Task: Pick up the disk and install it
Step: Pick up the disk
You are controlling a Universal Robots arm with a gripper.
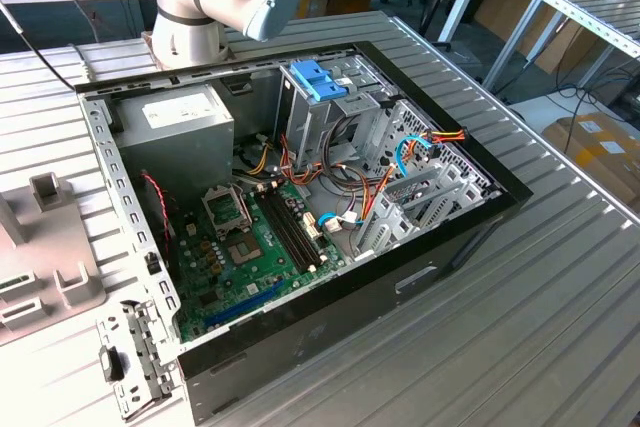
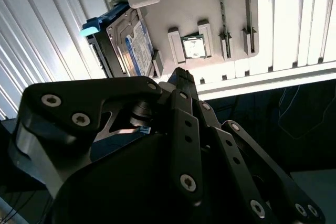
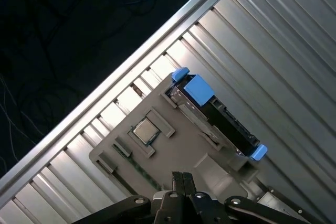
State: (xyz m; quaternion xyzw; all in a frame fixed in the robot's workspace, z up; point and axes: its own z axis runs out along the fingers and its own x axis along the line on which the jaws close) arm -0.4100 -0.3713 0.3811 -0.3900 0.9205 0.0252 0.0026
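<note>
**Fingers.** In both wrist views I see the black gripper (image 3: pixel 179 176) (image 2: pixel 181 74) with its two fingers (image 3: pixel 175 182) drawn together, and I can make out no gap between the tips. They hold nothing and touch nothing.

**Task item.** The disk (image 3: pixel 216 115) (image 2: pixel 125 45) is a flat dark metal hard drive with a white-and-blue label and blue plastic side rails. It stands on its edge in a slot at the border of a light grey moulded fixture plate (image 3: pixel 178 156). It lies ahead of the fingertips and off to one side, apart from them.

**Surroundings.** A small square silver processor chip (image 3: pixel 146 131) sits in a pocket of the same plate, ahead of the tips on the side away from the disk. Low grey clips on the plate stand between the tips and the disk. The plate rests on a ribbed aluminium table (image 3: pixel 283 51). In the exterior view an open black computer case (image 1: pixel 400 277) lies on that table. Inside it are a grey boxy power supply (image 1: pixel 185 117) and a light-blue plastic latch (image 1: pixel 318 80).
</note>
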